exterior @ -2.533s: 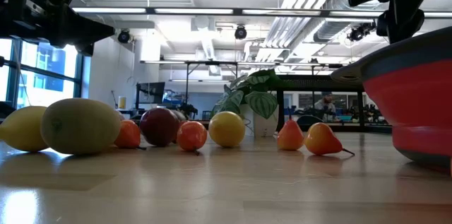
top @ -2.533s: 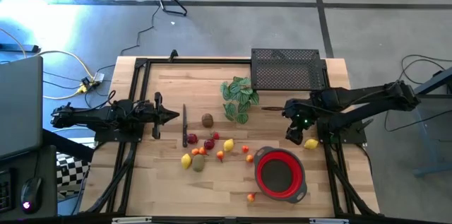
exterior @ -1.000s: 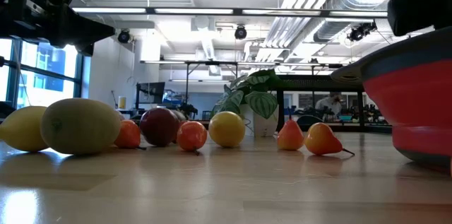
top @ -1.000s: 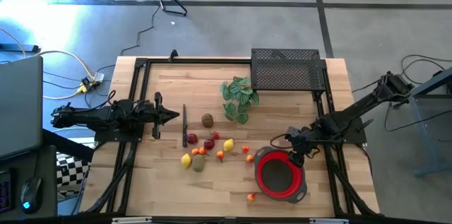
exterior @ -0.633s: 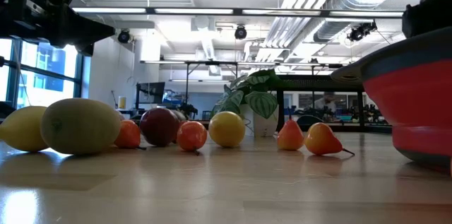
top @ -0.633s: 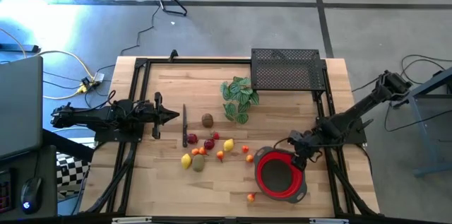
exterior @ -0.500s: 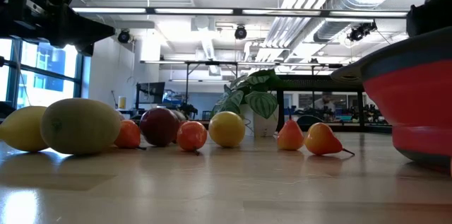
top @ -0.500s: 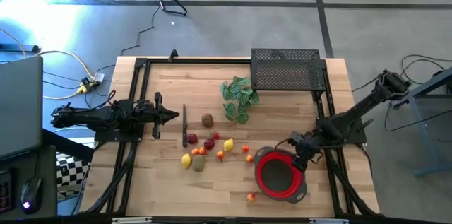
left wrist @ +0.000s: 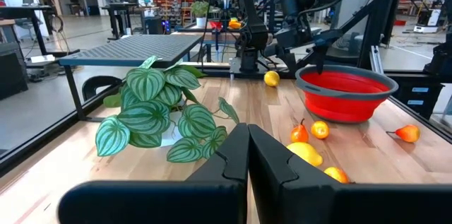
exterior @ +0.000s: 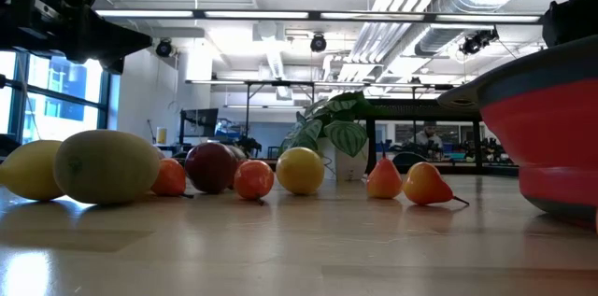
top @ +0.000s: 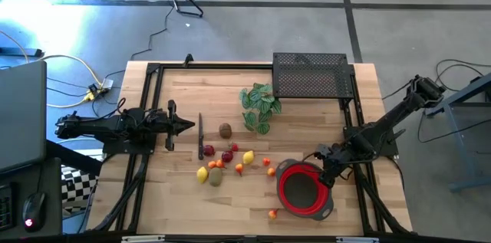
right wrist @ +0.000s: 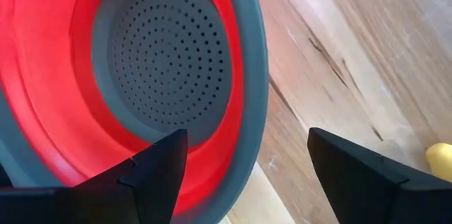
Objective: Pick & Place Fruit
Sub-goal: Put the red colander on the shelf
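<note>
Your right gripper, fingers spread and empty, has moved from beside the small yellow toy lemon to the round red bowl's grey rim; left gripper (fingers pressed together) stays parked.

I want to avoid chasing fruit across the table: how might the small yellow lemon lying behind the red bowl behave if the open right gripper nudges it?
The small yellow toy lemon looks rounded and smooth, so it would probably roll on the flat wooden table. Being small, it is likely light and may skid away from the right gripper and the red bowl.
</note>
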Controlling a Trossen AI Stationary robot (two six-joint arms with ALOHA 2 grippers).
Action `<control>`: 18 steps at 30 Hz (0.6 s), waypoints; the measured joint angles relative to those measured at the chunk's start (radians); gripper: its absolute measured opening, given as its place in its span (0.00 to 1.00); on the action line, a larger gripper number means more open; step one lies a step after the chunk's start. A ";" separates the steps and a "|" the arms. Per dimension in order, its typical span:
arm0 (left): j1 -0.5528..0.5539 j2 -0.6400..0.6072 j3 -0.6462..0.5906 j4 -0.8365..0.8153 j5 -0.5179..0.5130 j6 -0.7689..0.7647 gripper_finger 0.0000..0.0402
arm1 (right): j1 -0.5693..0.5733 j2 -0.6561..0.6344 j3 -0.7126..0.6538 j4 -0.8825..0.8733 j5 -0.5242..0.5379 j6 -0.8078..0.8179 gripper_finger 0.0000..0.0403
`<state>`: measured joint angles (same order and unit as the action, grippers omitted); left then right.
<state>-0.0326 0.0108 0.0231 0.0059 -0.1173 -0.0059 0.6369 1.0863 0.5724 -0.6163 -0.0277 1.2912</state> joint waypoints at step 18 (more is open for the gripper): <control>0.000 0.000 0.000 0.000 0.000 0.000 0.00 | 0.000 0.000 0.000 0.000 0.000 -0.004 0.34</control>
<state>-0.0326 0.0105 0.0230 0.0055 -0.1173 -0.0059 0.6369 1.0863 0.5724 -0.6163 -0.0280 1.2869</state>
